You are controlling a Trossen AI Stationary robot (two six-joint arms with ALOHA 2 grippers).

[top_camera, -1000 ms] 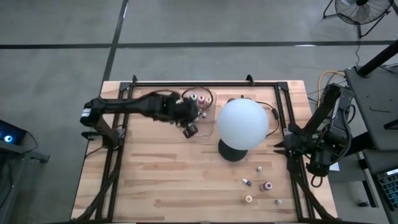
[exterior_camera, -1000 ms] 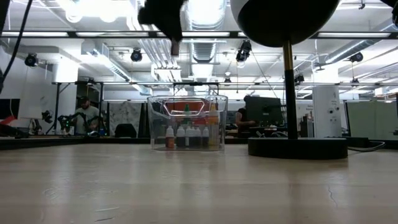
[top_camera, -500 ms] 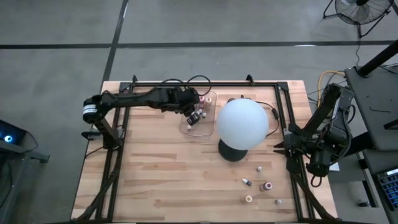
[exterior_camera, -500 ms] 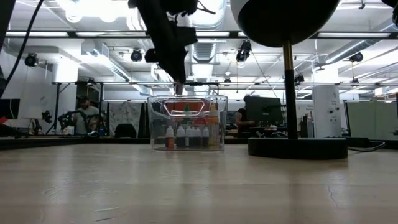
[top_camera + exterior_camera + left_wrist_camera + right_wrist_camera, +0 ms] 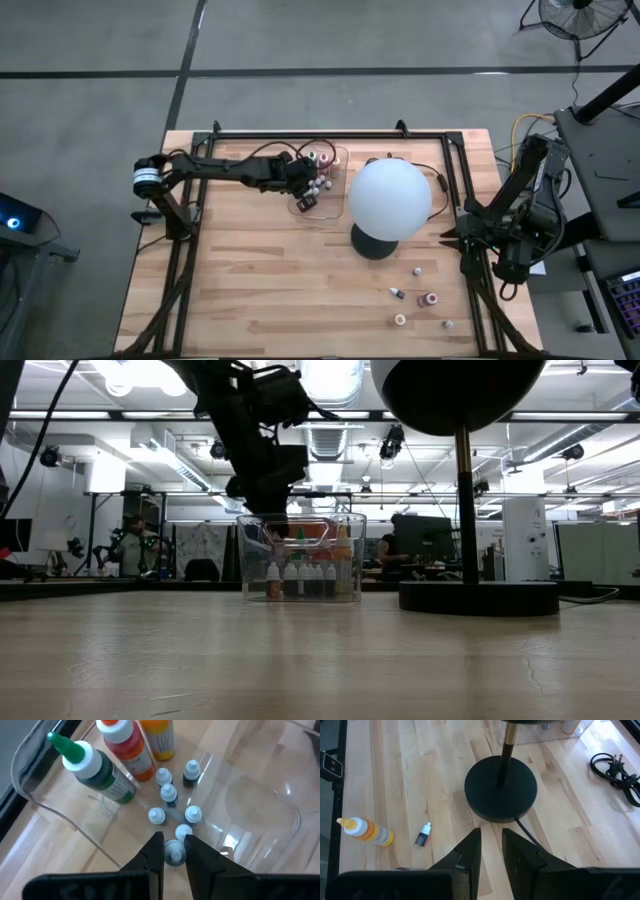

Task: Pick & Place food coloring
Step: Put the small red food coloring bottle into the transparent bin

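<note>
One white-capped vial (image 5: 174, 855) sits pinched in left tool (image 5: 174, 851).

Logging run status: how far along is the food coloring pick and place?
Done: several bottles already stand in the clear tray. In hand: the left pincer is inside the tray, closed on a white-capped vial. Left: loose bottles near the lamp base, including an orange bottle. The right pincer waits there.

L hand (image 5: 173, 851) pinching white-capped vial (image 5: 174, 856) inside clear tray (image 5: 280, 795).

No legible text or labels.
</note>
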